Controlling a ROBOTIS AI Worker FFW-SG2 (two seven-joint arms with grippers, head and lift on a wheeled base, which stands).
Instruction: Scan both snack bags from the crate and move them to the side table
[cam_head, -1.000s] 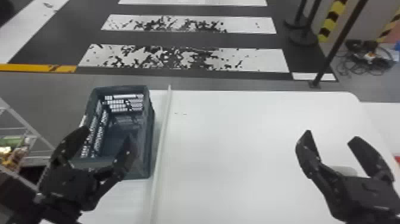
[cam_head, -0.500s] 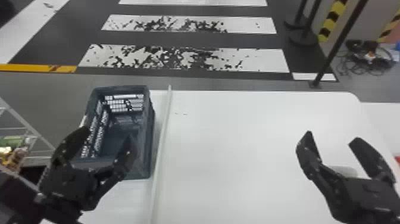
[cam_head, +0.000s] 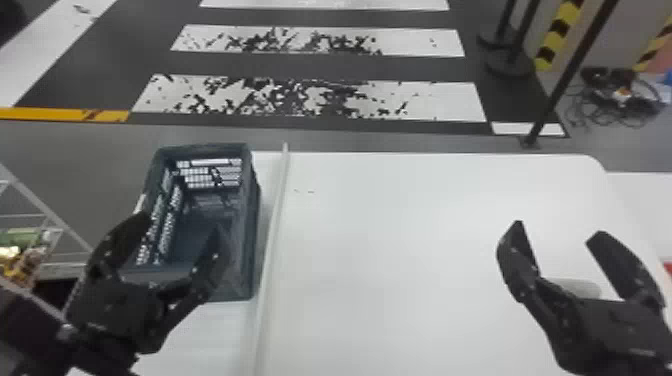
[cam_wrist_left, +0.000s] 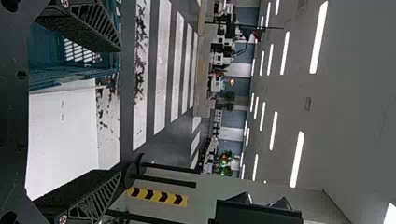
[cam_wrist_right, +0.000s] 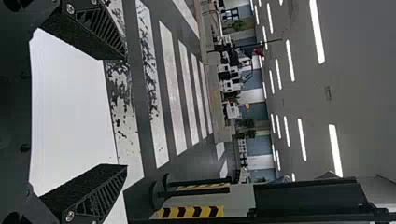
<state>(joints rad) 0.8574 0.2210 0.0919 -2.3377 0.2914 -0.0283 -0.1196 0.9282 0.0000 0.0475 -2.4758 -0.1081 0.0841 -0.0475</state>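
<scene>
Nearest, at the left, the left gripper (cam_head: 181, 225) has its fingers spread wide with nothing between them, its tips overlapping the crate's near half in the head view; how high they stand over the rim I cannot tell. Well apart on the right, the right gripper (cam_head: 557, 228) likewise has its fingers spread, tips pointing away from the robot, with a pale rounded patch (cam_head: 580, 288) visible behind them. The crate (cam_head: 254, 215) stands upright at the left of the white table (cam_head: 400, 240), open side up, its long axis running from near to far and its short walls at the near and far ends. Its right long wall lies just beside a raised pale strip (cam_head: 272, 225), which runs much the same way. Right of that strip, a broad stretch of tabletop gives room between the grippers, out to a rounded far right corner; another white surface (cam_head: 642, 200) adjoins beyond the right edge. A wire rack (cam_head: 47, 217) stands left of the crate. Past the table's far edge lie the striped floor (cam_head: 310, 100) and, to the right, dark posts (cam_head: 570, 70).
</scene>
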